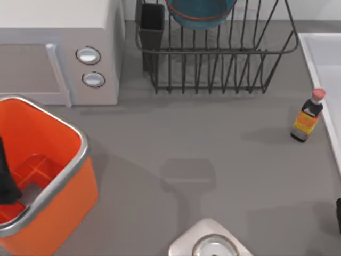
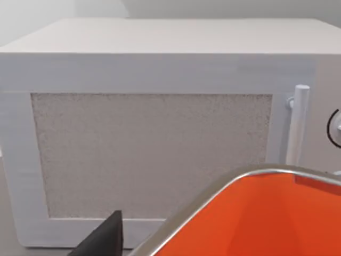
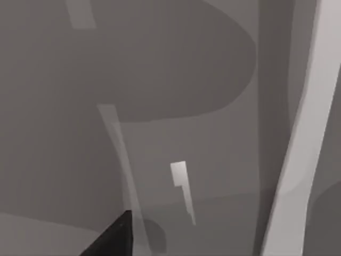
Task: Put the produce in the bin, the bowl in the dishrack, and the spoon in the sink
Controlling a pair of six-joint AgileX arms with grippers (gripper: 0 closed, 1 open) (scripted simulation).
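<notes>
The blue bowl (image 1: 200, 13) with its orange-brown band rests in the dark wire dishrack (image 1: 213, 58) at the back. The orange bin (image 1: 48, 176) stands at the front left, silver-rimmed, and my left gripper (image 1: 6, 178) hangs dark over its left part. The bin's rim (image 2: 224, 194) also shows in the left wrist view. The white sink (image 1: 325, 69) runs along the right edge, and my right gripper (image 1: 338, 213) peeks in at the right edge, near the front. A small pale slim piece (image 3: 181, 186) lies on grey; I cannot tell if it is the spoon. The produce is out of view.
A white microwave (image 1: 58, 48) fills the back left, directly behind the bin. A small dark bottle (image 1: 307, 117) with a pink cap stands beside the sink. A silver object (image 1: 210, 242) with a round centre sits at the front middle.
</notes>
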